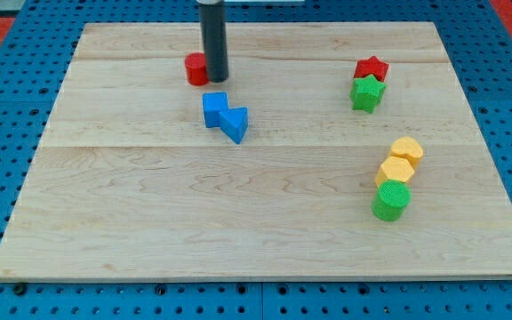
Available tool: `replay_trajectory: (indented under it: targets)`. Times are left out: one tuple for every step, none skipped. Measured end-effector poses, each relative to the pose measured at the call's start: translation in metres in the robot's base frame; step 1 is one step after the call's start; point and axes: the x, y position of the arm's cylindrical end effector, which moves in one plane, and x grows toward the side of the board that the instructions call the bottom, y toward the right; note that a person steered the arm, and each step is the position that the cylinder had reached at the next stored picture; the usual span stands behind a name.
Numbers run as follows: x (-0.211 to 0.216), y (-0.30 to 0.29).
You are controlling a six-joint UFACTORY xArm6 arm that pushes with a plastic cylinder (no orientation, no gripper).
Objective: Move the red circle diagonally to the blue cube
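Note:
The red circle point(196, 68) lies on the wooden board near the view's top, left of centre. My tip point(216, 79) stands right against the red circle's right side. The blue cube point(214, 109) lies just below the tip, a short way down and right of the red circle. A second blue block point(236, 123), wedge-like in shape, touches the cube's lower right.
A red star point(372, 68) sits above a green star point(367, 92) at the view's upper right. Two yellow blocks point(407, 149) point(396, 170) and a green cylinder point(391, 201) form a line at the right. The board's edge point(256, 277) meets blue tiles.

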Motion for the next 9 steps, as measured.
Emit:
replay_trajectory:
  targets:
    - [0.013, -0.024]
    - [-0.004, -0.054]
    - [-0.026, -0.010]
    - [-0.019, -0.028]
    - [-0.026, -0.077]
    - [-0.061, -0.043]
    - [-0.064, 0.041]
    - [-0.058, 0.065]
    - [-0.014, 0.096]
